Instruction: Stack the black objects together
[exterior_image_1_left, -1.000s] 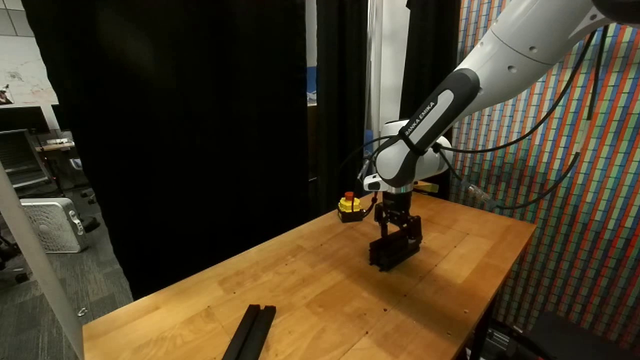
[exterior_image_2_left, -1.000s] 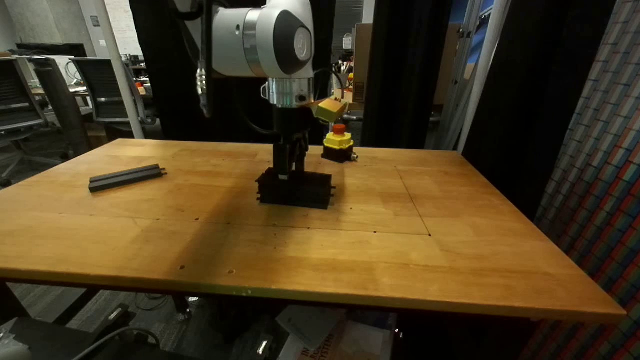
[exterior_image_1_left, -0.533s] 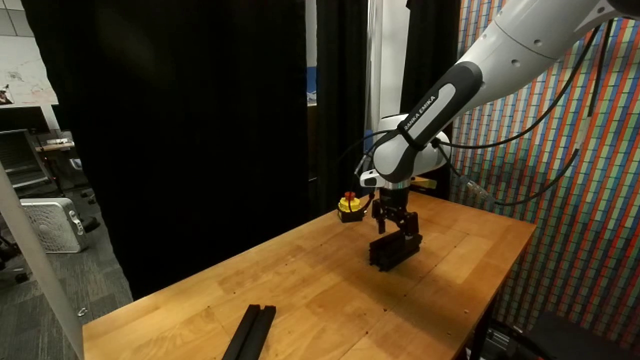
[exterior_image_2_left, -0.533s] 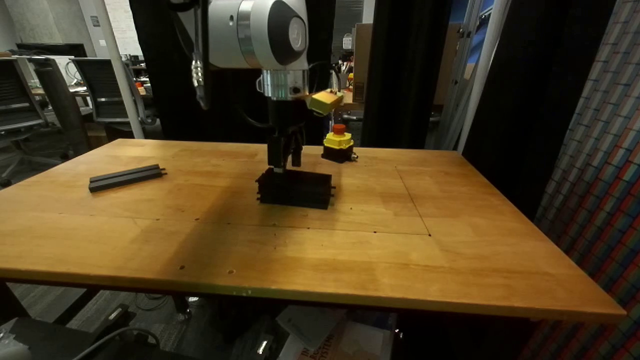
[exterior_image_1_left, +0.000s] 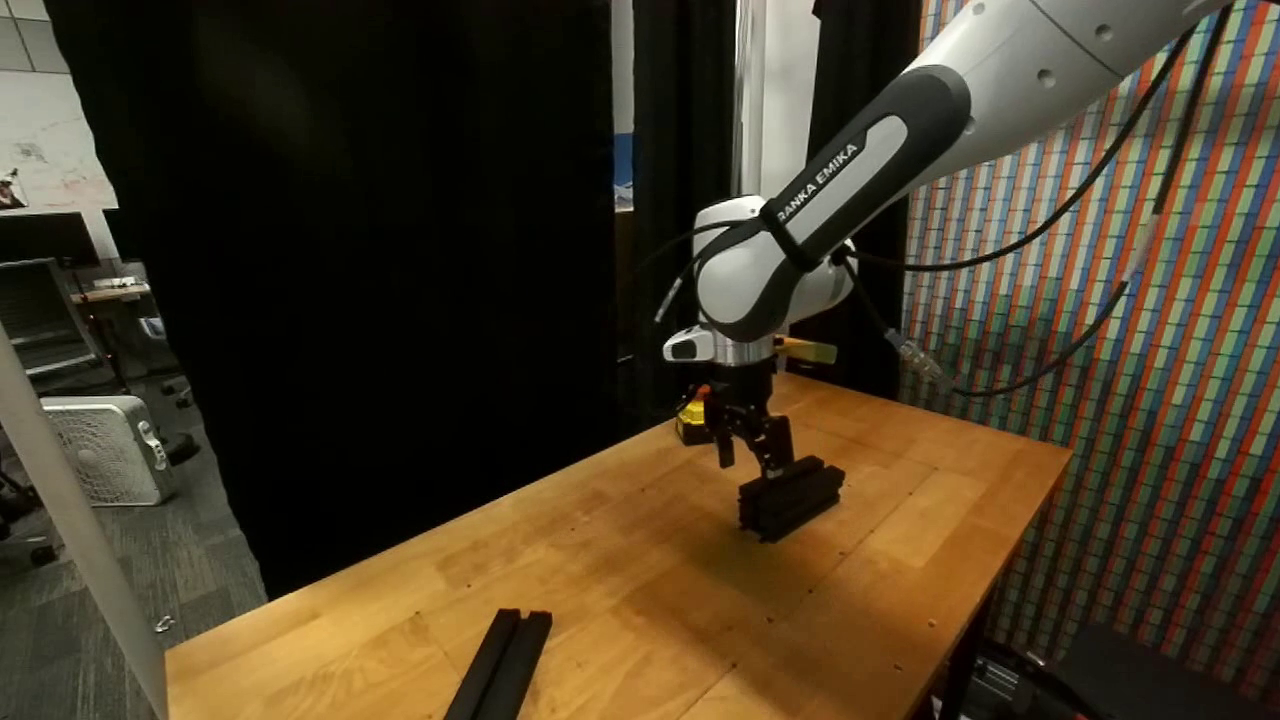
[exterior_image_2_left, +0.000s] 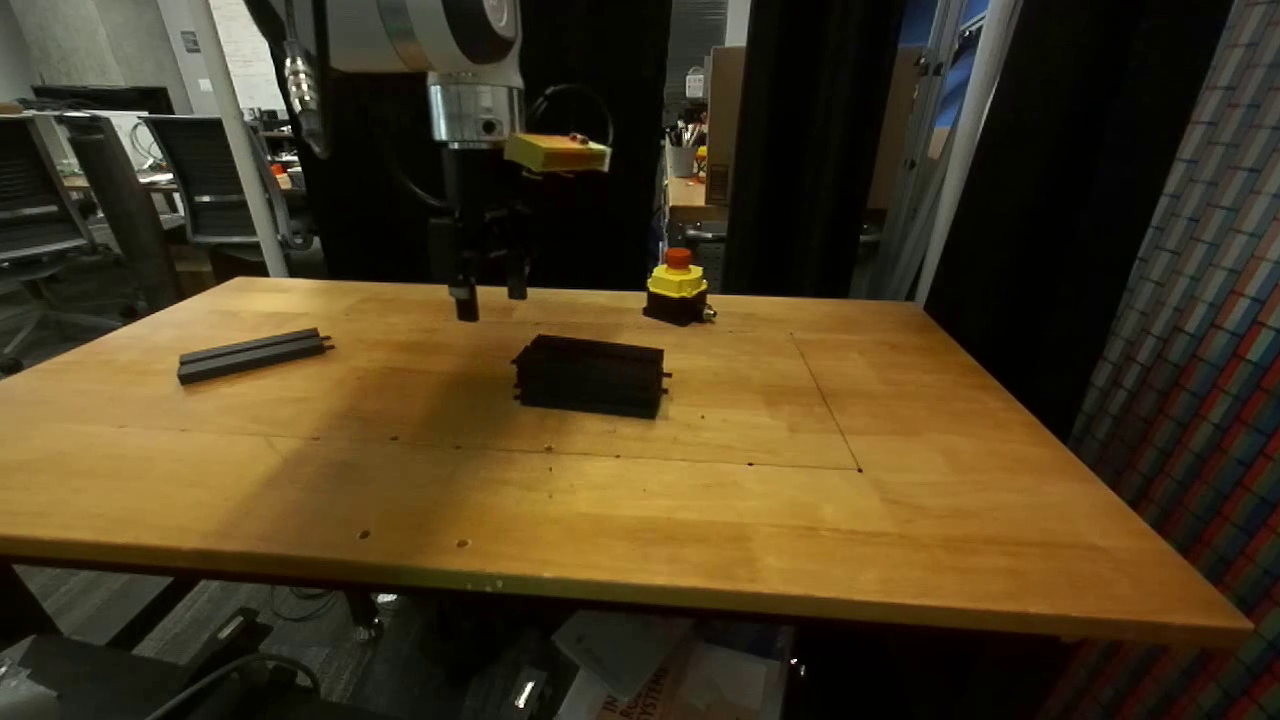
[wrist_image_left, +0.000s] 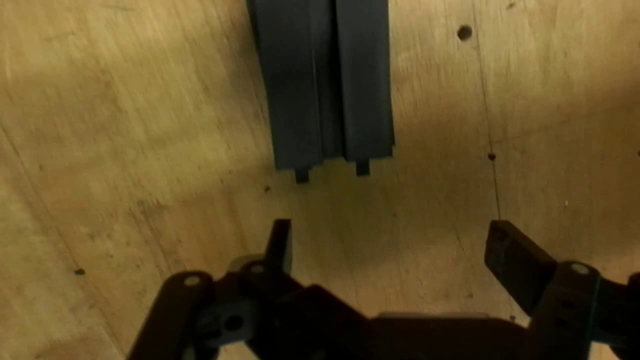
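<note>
Hovering over the wooden table (exterior_image_2_left: 720, 530) just off one end of the black stack (exterior_image_2_left: 590, 378), the gripper (wrist_image_left: 390, 232) has its jaws spread wide and nothing between them. The stack stands on the table, and two loose black bars (exterior_image_1_left: 518, 660) lie side by side, well apart from it, out past that same end. My worry? A low swing toward the stack could catch its little end pegs (wrist_image_left: 302, 175) and knock the top out of line. Grabbing the loose ones looks iffy too imo: they're so close together that an off-centre drop could come down on one or pinch both. Anything laid on the stack's grooved top might rock.
</note>
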